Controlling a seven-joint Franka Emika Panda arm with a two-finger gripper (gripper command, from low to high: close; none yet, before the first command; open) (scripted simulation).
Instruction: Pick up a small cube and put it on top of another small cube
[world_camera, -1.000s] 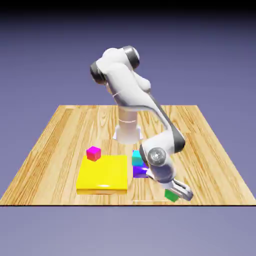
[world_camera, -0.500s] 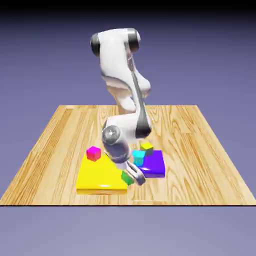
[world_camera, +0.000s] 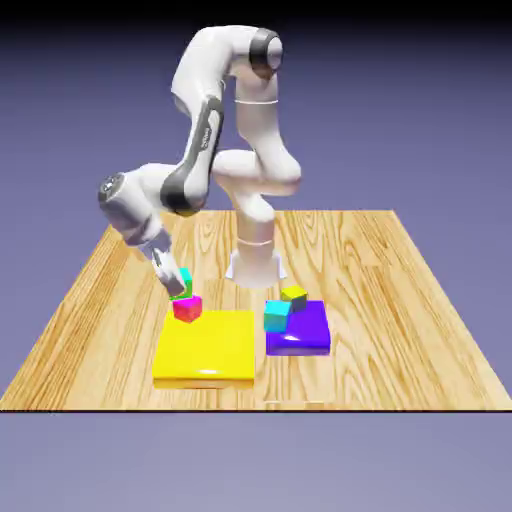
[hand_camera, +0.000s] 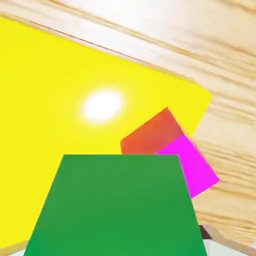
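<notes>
My gripper (world_camera: 177, 283) is shut on the small teal-and-green cube (world_camera: 182, 285), which hangs just above the magenta-topped, red-sided cube (world_camera: 187, 307). That cube rests at the far left corner of the flat yellow slab (world_camera: 205, 349). In the hand view the green cube (hand_camera: 116, 205) fills the lower half and hides the fingertips. Beyond it the magenta and red cube (hand_camera: 172, 150) shows slightly to the right, on the yellow slab (hand_camera: 60, 100). I cannot tell if the two cubes touch.
A purple slab (world_camera: 299, 328) lies right of the yellow one, carrying a lighter cyan cube (world_camera: 276, 315) and a yellow-olive cube (world_camera: 293, 295). The robot's white base (world_camera: 255, 262) stands behind them on the wooden table (world_camera: 90, 300).
The arm has swung from the table's front right across to the exterior view's left, carrying the green cube up and over the yellow slab to just above the magenta cube.
</notes>
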